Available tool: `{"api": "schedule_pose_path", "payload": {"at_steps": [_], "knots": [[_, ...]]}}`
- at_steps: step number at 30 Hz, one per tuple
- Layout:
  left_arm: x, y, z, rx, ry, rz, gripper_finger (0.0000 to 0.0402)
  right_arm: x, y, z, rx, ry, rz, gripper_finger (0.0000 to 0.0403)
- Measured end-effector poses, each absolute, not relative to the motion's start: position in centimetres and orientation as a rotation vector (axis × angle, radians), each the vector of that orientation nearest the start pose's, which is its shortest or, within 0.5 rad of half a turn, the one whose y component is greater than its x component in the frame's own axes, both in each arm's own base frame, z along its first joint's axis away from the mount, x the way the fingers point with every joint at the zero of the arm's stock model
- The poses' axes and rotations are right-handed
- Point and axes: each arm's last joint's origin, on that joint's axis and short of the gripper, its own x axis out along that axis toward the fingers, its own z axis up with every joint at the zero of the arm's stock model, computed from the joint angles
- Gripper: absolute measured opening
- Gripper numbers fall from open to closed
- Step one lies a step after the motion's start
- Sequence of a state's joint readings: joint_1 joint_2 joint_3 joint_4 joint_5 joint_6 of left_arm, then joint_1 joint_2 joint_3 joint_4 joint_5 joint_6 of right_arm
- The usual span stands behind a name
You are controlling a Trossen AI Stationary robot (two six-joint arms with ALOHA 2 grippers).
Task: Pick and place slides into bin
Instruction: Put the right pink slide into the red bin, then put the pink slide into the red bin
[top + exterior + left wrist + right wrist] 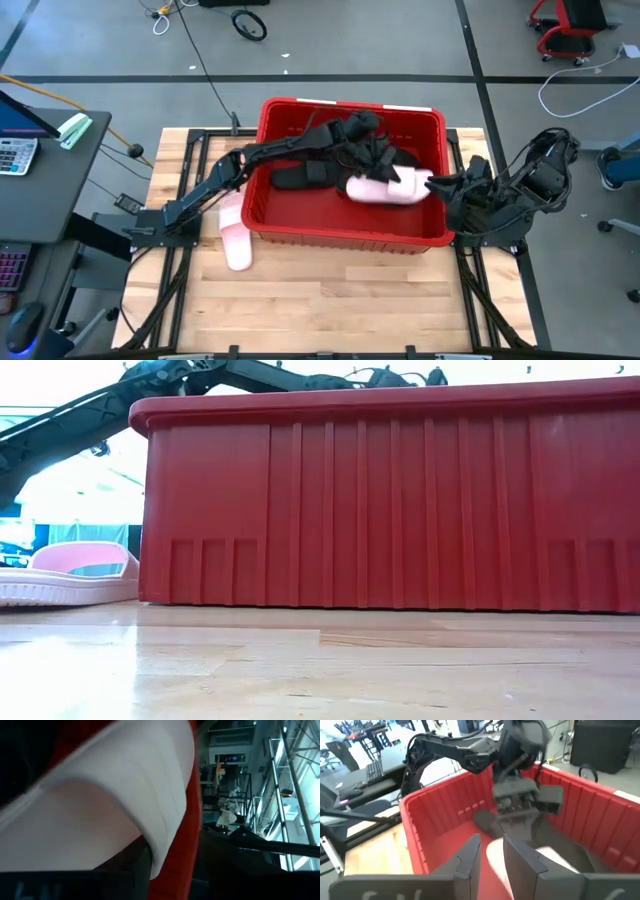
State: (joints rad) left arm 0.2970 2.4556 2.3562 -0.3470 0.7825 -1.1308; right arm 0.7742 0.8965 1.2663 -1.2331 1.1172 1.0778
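While the left end effector [385, 160] is held near the height of the red bin's rim over a pale pink slide [385, 188] (whether it grips, I cannot tell), it could snag black slides [300, 176]. Right end effector [492, 855], slightly parted and empty, risks collision; another pink slide [236, 240] waits on the worktop [330, 300].

The bin [400, 500] is red plastic, smooth with a slight sheen, its walls ribbed. The table [330, 300] is pale wood in glued strips, glossy enough in the low view to mirror the bin. The pink slide [65, 575] beside it looks like soft matt rubber with a ridged sole edge. Both arms are dark and matt.
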Motion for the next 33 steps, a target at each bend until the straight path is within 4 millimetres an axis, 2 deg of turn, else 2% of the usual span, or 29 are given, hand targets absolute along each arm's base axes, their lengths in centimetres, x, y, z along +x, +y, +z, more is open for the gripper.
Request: {"api": "schedule_pose_path", "payload": {"at_steps": [2,4,8,13,17,25,29,33], "knots": [[53.2,14.6,27.7,-1.294,0.604,-0.221,0.0157,9.8,5.9,39.4,0.334,0.253,-0.533,0.0089],[53.1,14.5,27.9,-1.278,0.603,-0.226,0.0151,9.5,5.6,39.6,0.325,0.233,-0.543,0.0089],[53.0,13.3,26.9,-1.302,0.699,-0.196,0.0137,9.1,5.2,39.8,0.332,0.199,-0.560,0.0089],[52.0,10.7,24.7,-1.290,0.941,-0.129,0.0125,8.9,4.9,39.9,0.331,0.174,-0.576,0.0089],[51.4,9.1,23.9,-1.255,1.056,-0.091,0.0121,8.9,4.9,40.0,0.326,0.162,-0.586,0.0089],[51.2,9.7,23.4,-1.188,1.032,0.142,0.0121,8.9,4.8,40.0,0.317,0.134,-0.609,0.0089],[51.5,8.4,22.5,-1.154,1.065,0.165,0.0121,8.9,4.8,40.0,0.316,0.132,-0.611,0.0089],[51.8,6.9,22.7,-1.091,1.067,0.108,0.0121,8.9,4.8,40.0,0.316,0.132,-0.610,0.0089]]}}
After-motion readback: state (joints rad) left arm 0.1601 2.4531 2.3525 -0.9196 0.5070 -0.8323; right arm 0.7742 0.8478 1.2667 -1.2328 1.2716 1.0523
